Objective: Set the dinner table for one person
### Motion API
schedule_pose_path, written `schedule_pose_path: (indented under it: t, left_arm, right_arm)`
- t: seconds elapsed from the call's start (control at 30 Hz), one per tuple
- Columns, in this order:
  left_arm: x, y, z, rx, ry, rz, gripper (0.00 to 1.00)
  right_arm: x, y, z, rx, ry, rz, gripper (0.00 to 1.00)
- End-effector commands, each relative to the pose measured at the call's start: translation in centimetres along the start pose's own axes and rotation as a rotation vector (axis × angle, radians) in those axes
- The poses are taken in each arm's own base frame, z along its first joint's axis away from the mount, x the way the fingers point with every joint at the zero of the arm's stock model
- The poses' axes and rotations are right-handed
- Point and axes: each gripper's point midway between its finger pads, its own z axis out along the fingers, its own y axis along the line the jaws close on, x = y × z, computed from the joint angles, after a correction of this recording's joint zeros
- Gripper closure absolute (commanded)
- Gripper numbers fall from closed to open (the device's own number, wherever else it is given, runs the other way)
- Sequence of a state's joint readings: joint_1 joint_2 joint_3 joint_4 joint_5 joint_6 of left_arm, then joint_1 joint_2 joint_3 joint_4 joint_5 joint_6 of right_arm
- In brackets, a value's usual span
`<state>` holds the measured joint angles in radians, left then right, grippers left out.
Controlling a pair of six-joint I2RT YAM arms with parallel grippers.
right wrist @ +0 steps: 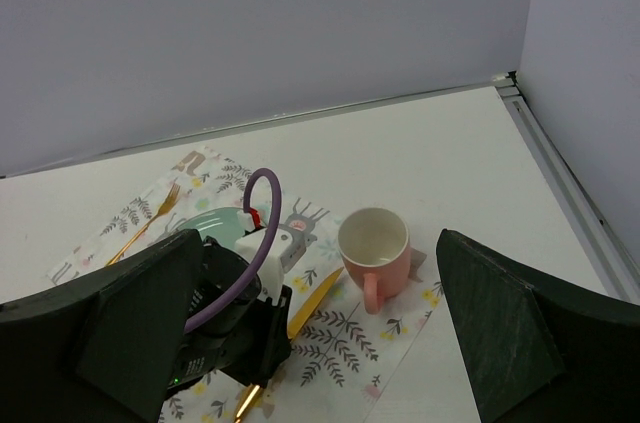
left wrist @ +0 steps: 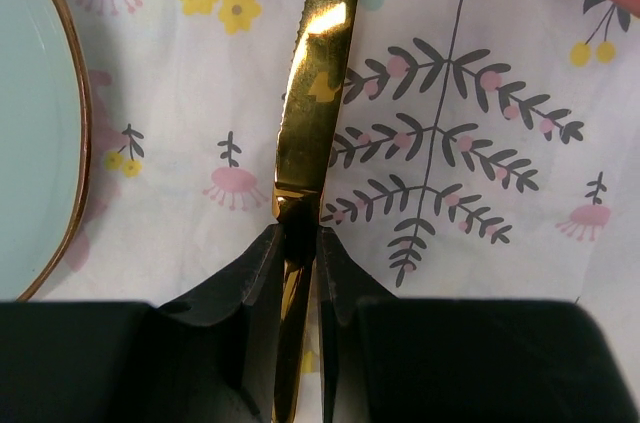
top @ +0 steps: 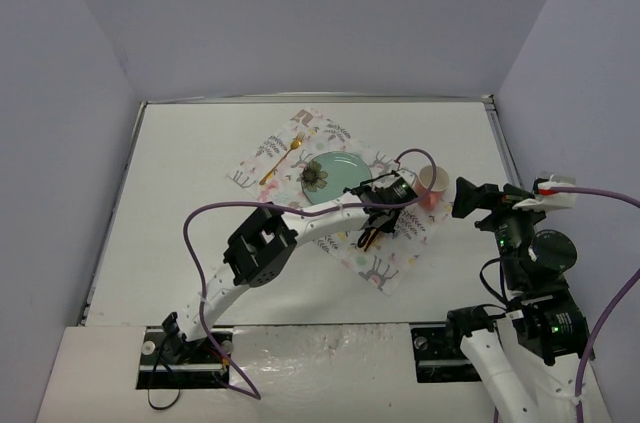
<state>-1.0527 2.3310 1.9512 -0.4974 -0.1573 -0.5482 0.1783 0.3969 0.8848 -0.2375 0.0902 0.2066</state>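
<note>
Pale walls are seen around the white dinner table (top: 180,193), on whose middle a floral placemat (top: 385,268) is laid. The left gripper (left wrist: 298,263) is clamped narrowly on a gold knife (left wrist: 315,93), whose blade runs straight ahead of the fingers over the placemat. A teal plate (left wrist: 35,123) lies to their left. The right gripper (right wrist: 318,273) is spread wide, grasping nothing, and a pink mug (right wrist: 375,243) is seen ahead between its fingers.
</note>
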Motion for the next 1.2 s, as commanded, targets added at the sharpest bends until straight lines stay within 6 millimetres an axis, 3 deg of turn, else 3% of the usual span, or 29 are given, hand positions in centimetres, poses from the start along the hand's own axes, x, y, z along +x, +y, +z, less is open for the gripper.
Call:
schedule_pose_path:
  t: [0.0,0.77,1.17]
  left_arm:
    - [-4.2,-1.9,-2.7,0.043,-0.107,-0.051,1.00]
    - [-2.7,-3.0,-1.8,0.057,-0.056,-0.065,0.99]
    - [-3.1,-2.8,-2.6,0.050,-0.067,-0.083,0.70]
  right_arm:
    - [-2.6,0.3,-0.1,-0.006,-0.083,0.003,0.00]
    - [-2.0,0.0,-0.2,0.005,-0.082,0.004,0.00]
    - [-2.1,0.0,-0.3,0.003,-0.085,0.009,0.00]
